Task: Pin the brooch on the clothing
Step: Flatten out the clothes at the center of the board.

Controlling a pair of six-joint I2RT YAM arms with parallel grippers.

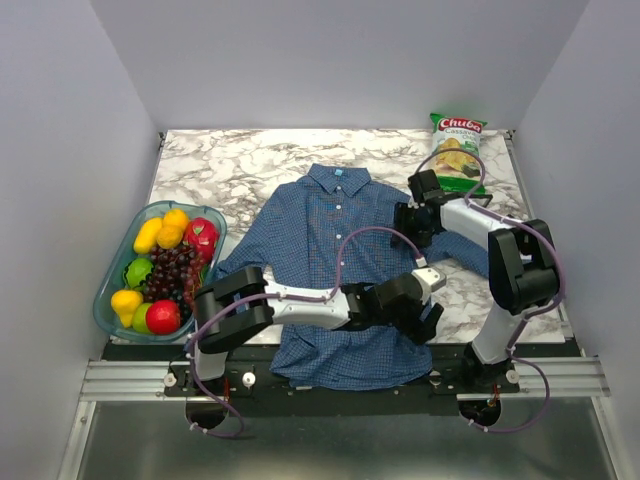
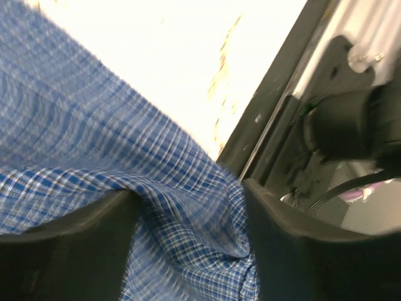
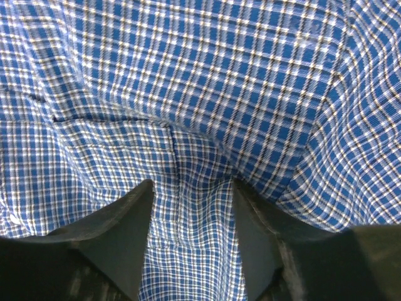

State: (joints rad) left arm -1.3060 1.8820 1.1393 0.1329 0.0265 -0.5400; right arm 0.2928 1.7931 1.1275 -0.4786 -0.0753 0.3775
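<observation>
The left gripper (image 2: 188, 188) is wide open around a raised fold of the clothing (image 1: 320, 230); the checked cloth lies between the fingers but is not pinched. It works low at the shirt's hem on the robot's right, close to the black rail (image 2: 276, 125) along the near edge of the table (image 1: 220, 160), the left arm reaching sideways across the lower part of the shirt. The right gripper (image 3: 191, 182) is down on the chest of the shirt on the robot's right, its fingers some way apart with cloth showing across the whole gap; whether they grip it or only rest on it cannot be told. A stitched seam (image 3: 113, 119) runs across the fabric just ahead of its tips. The shirt itself lies front-up in the middle of the marble table, collar pointing away from the arms, light-blue neck label (image 1: 338, 172) showing, the hem rumpled and hanging over the near edge. A clear bowl (image 1: 105, 290) of fruit stands to the left of the shirt, just beside its sleeve, and a green chip bag (image 1: 457, 150) lies at the far right corner.
</observation>
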